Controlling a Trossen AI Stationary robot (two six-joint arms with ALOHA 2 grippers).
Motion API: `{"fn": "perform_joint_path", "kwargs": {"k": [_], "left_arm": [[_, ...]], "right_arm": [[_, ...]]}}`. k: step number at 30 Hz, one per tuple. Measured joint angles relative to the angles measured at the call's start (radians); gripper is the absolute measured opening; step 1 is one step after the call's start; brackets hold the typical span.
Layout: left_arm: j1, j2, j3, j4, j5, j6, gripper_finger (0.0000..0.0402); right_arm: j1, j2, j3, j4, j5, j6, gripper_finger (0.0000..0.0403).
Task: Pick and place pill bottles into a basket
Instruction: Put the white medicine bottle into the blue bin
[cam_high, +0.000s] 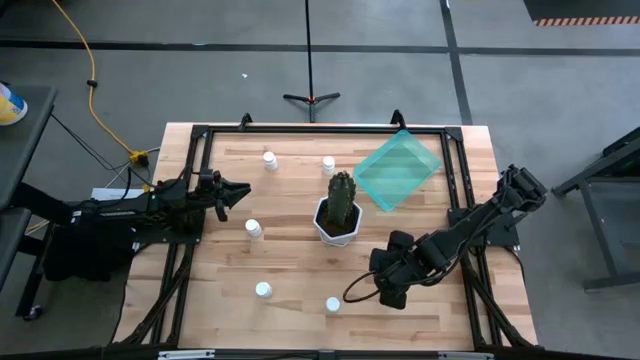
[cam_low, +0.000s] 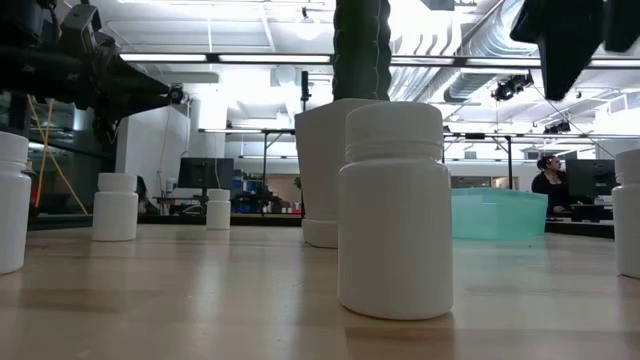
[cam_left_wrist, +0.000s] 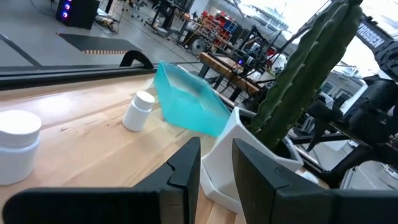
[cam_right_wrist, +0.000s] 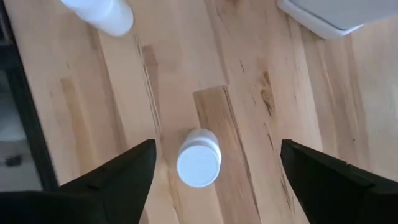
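Note:
Six white pill bottles stand upright on the wooden table: two at the back (cam_high: 269, 159) (cam_high: 328, 165), one left of centre (cam_high: 253, 228) and three near the front (cam_high: 262, 290) (cam_high: 333, 305). The teal basket (cam_high: 397, 170) lies flat at the back right. My right gripper (cam_right_wrist: 217, 148) hangs open, pointing steeply down, above the front bottle (cam_right_wrist: 199, 163); its fingers stand wide on either side and well clear of it. At the table's left edge my left gripper (cam_high: 240, 193) points level toward the cactus, with a narrow gap between its fingers (cam_left_wrist: 216, 165) and nothing in it.
A white faceted pot with a green cactus (cam_high: 338, 215) stands in the table's middle, between the front bottles and the basket. A black frame (cam_high: 300, 130) runs around the table. In the low view a person (cam_low: 548, 182) sits in the room beyond.

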Motion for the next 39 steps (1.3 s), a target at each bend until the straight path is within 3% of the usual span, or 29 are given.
{"fn": "perform_joint_path", "kwargs": {"k": [20,39], "left_arm": [[0.0,0.0,0.0,0.001,-0.001,0.0,0.0127],[0.0,0.0,0.0,-0.015,0.003,0.0,0.0126]], "right_arm": [[0.014,0.205,0.0,0.003,-0.095,-0.004,0.0334],[0.036,0.216,-0.077,0.068,-0.094,0.041,0.0334]]}}
